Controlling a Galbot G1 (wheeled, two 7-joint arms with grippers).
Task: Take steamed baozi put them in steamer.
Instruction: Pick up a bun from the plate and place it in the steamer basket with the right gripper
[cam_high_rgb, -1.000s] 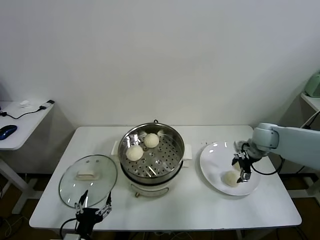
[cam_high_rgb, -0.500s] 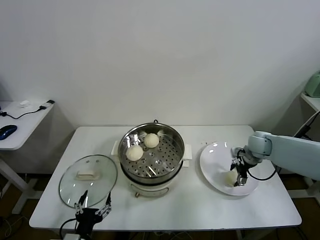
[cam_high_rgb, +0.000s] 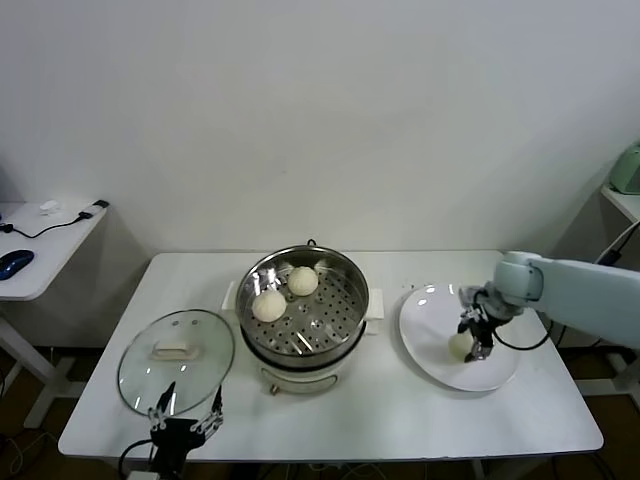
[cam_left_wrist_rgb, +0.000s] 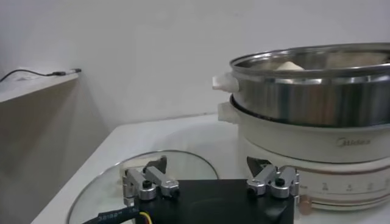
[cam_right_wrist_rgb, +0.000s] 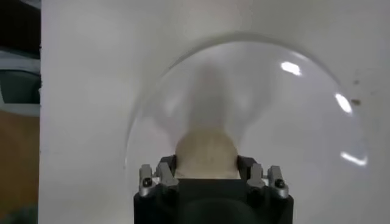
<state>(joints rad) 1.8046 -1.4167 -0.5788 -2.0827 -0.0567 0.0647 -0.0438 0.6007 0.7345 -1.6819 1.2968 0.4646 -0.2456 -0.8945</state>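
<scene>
Taking the steamer (cam_high_rgb: 303, 312) at the middle of the tabletop (cam_high_rgb: 520, 415) as the landmark: to its left lies the round glass lid (cam_high_rgb: 176, 359), flat on the tabletop, and in front of the lid, at the near edge, the left gripper (cam_high_rgb: 186, 424) waits idle with its fingers spread wide apart and nothing between them. In the left wrist view that gripper (cam_left_wrist_rgb: 210, 181) sits low beside the steamer's cream base (cam_left_wrist_rgb: 317, 158).

Inside the steamer, two buns (cam_high_rgb: 268, 305) (cam_high_rgb: 303, 280) rest on the perforated tray, toward its left and back side, close together.

To the right of the steamer lies the white plate (cam_high_rgb: 430, 300), and just above it the right gripper (cam_high_rgb: 470, 345) is down over a third bun (cam_high_rgb: 459, 345). The right wrist view shows that bun (cam_right_wrist_rgb: 206, 152) seated between the two fingers (cam_right_wrist_rgb: 159, 176), which press in on its sides, so they appear clamped on it, and the bun is just being lifted off the plate. A fourth bun is not visible in any view.

Risks from here, as I judge them: the dough is soft and smooth, so a hard squeeze could dent or tear it, while a light one could let it slip out on the lift or on the way over. The steamer's rim stands high, so a low carry could knock the bun against the steel wall. A drop placed too far left could land on the two buns already inside
</scene>
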